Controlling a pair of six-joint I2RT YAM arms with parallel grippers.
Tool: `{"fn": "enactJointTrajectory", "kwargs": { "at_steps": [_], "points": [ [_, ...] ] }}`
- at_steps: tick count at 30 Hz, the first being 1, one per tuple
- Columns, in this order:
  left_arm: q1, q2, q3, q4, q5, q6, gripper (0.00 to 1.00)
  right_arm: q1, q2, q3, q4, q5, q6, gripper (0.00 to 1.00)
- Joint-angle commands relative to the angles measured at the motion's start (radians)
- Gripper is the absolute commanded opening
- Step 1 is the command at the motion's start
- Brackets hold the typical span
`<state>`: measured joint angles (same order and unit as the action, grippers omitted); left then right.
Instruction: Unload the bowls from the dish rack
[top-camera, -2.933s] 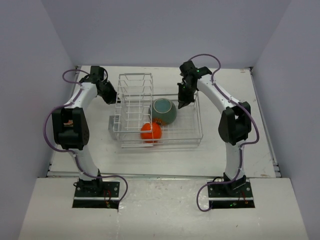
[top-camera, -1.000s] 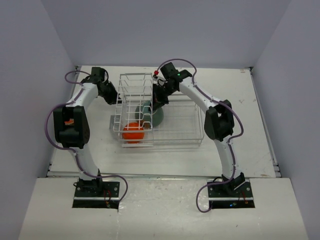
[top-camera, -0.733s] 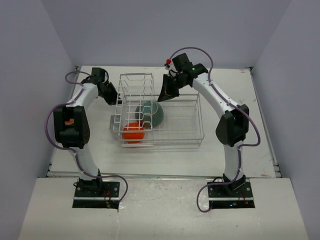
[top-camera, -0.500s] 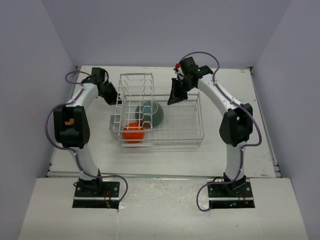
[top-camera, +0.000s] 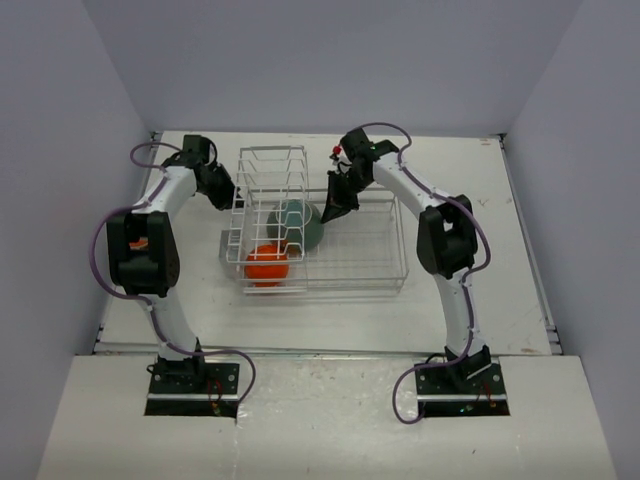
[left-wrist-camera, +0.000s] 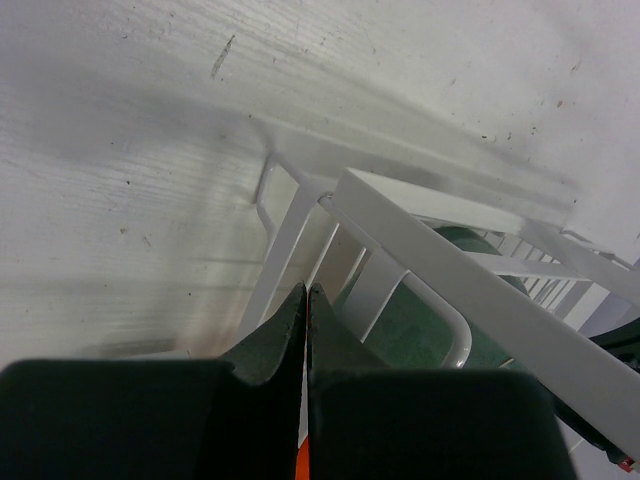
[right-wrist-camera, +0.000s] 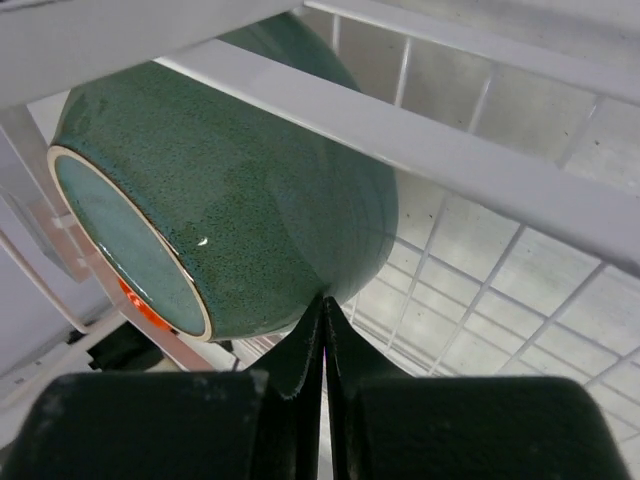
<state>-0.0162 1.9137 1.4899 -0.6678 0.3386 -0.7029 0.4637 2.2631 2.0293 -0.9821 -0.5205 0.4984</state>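
The dark teal-green bowl lies tipped on its side in the white wire dish rack, right at the tip of the right gripper, whose fingers are pressed together. The orange bowl sits beyond the teal one from that gripper, under the upright plate slots.

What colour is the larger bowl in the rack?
The larger bowl is speckled dark green, clearest in the right wrist view.
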Motion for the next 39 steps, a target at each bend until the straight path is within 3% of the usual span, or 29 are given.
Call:
{"fn": "enactJointTrajectory", "kwargs": {
  "at_steps": [1,7,13,14,16,17,19,22,23,28,35,39],
  "points": [
    [-0.031,0.002,0.007,0.024,0.102,-0.006,0.00,0.050,0.058,0.135,-0.004,-0.127,0.014,0.00],
    [-0.031,0.002,0.010,0.020,0.102,-0.003,0.00,0.070,0.078,0.140,0.045,-0.205,0.043,0.00],
    [-0.031,0.002,0.000,0.024,0.105,0.003,0.00,0.059,-0.068,-0.021,0.108,-0.110,0.066,0.00],
    [-0.031,0.002,0.000,0.025,0.105,0.003,0.00,0.059,-0.101,-0.105,0.156,-0.072,0.096,0.09],
    [-0.031,0.005,0.001,0.027,0.106,0.003,0.00,0.041,-0.193,-0.182,0.212,-0.055,0.127,0.15],
    [-0.031,0.005,0.003,0.027,0.108,0.003,0.00,0.036,-0.217,-0.243,0.259,-0.058,0.159,0.31],
    [-0.031,0.008,0.003,0.028,0.106,0.003,0.00,0.017,-0.261,-0.308,0.324,-0.096,0.207,0.44],
    [-0.031,0.010,0.001,0.028,0.108,0.002,0.00,0.015,-0.296,-0.337,0.364,-0.092,0.245,0.57],
    [-0.031,0.010,0.001,0.028,0.108,0.003,0.00,0.016,-0.310,-0.375,0.406,-0.087,0.259,0.69],
    [-0.031,0.007,0.003,0.028,0.108,0.003,0.00,0.013,-0.358,-0.445,0.506,-0.107,0.342,0.99],
    [-0.031,0.004,0.000,0.030,0.108,0.002,0.00,0.016,-0.393,-0.656,0.885,-0.197,0.578,0.99],
    [-0.030,0.001,-0.005,0.030,0.108,0.002,0.00,0.016,-0.393,-0.664,0.884,-0.125,0.591,0.99]
  ]
}}
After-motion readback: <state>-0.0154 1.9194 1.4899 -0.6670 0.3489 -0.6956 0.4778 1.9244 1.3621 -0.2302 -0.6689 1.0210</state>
